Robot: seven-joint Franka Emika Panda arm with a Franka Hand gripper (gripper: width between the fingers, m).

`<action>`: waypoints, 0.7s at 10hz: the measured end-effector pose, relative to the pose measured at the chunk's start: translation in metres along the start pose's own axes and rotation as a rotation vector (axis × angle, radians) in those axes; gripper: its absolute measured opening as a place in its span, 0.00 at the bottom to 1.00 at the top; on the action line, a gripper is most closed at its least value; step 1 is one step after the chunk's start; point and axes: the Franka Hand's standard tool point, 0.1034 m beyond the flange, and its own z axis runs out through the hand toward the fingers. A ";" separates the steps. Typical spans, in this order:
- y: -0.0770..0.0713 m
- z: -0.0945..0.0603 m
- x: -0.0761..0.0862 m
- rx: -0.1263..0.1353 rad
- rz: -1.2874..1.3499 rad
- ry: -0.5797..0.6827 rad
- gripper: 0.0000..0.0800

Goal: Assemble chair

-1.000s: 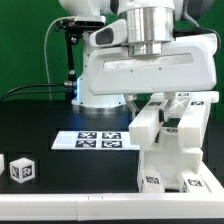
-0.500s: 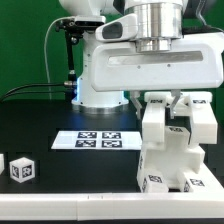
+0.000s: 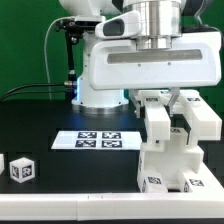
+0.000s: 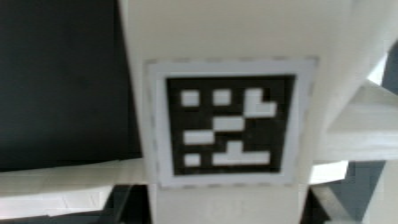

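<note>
At the lower right of the exterior view, we see the chunky white plastic chair (image 3: 172,160), partly built by our judgement, standing on the black table (image 3: 40,125). Our 2-finger gripper (image 3: 156,98) appears clenched on its white level bar (image 3: 158,122), whose black-and-white square tag (image 4: 226,125) fills the wrist view. We judge the plastic stiff, light and rather slick, so we would pinch the bar's flat sides near the top, squarely, lest it twist.
</note>
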 end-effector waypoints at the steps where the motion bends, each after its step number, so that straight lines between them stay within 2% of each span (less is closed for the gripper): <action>1: 0.000 0.000 0.000 0.000 0.000 0.000 0.36; 2: 0.000 0.000 0.000 -0.001 -0.008 0.000 0.36; 5: -0.005 -0.003 0.003 -0.031 -0.169 0.021 0.36; 7: -0.003 -0.002 0.003 -0.032 -0.168 0.040 0.36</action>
